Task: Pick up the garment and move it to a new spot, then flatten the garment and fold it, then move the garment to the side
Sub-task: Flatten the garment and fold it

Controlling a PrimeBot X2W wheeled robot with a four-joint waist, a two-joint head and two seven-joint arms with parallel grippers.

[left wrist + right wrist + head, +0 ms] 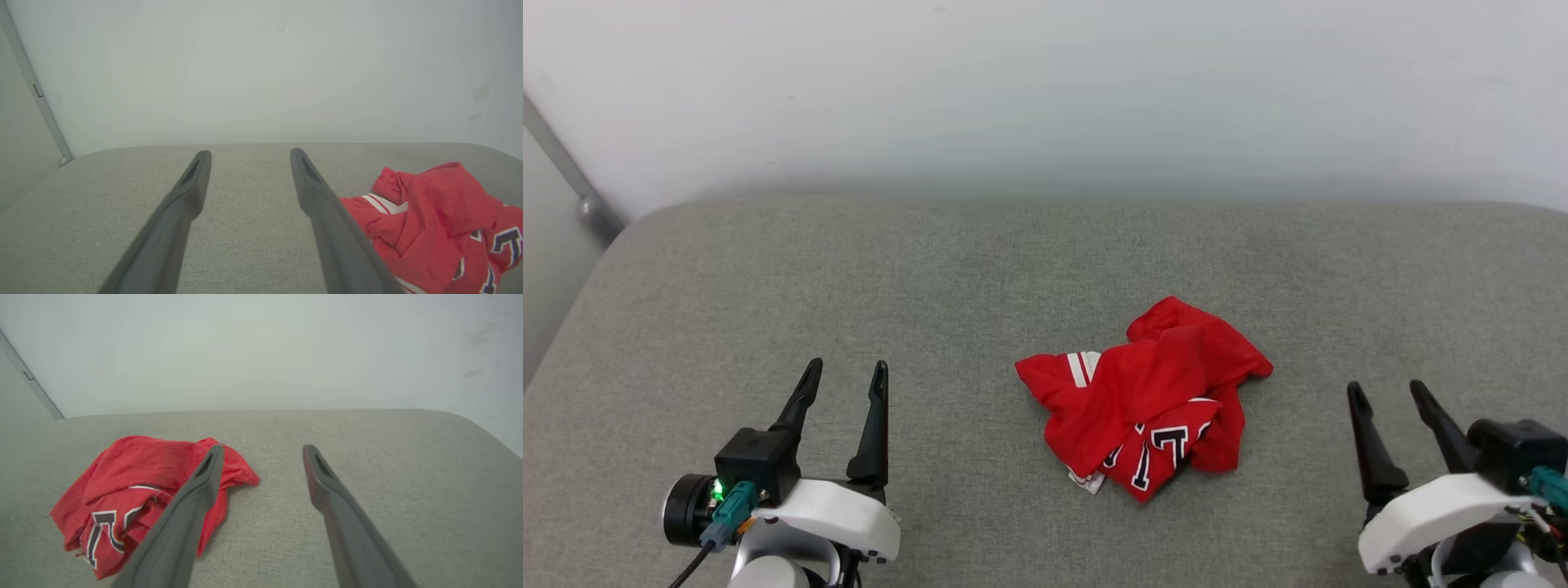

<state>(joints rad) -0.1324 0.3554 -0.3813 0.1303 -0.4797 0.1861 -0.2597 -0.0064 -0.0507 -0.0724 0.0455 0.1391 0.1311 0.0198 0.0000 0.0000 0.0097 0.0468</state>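
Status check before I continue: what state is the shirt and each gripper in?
Red jersey T-shirt with black white-outlined lettering: crumpled heap, unfolded, lying on grey fabric surface, not held.
Left gripper: fingers open, empty, apart from the shirt.
Right gripper: fingers open, empty, apart from the shirt.

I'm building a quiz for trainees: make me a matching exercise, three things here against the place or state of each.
Things:
1. garment
2. left hand
3. right hand

Places and states:
A. open, lower right of the head view
B. crumpled in a heap on the grey surface
C. open, lower left of the head view

Pairs: 1-B, 2-C, 3-A
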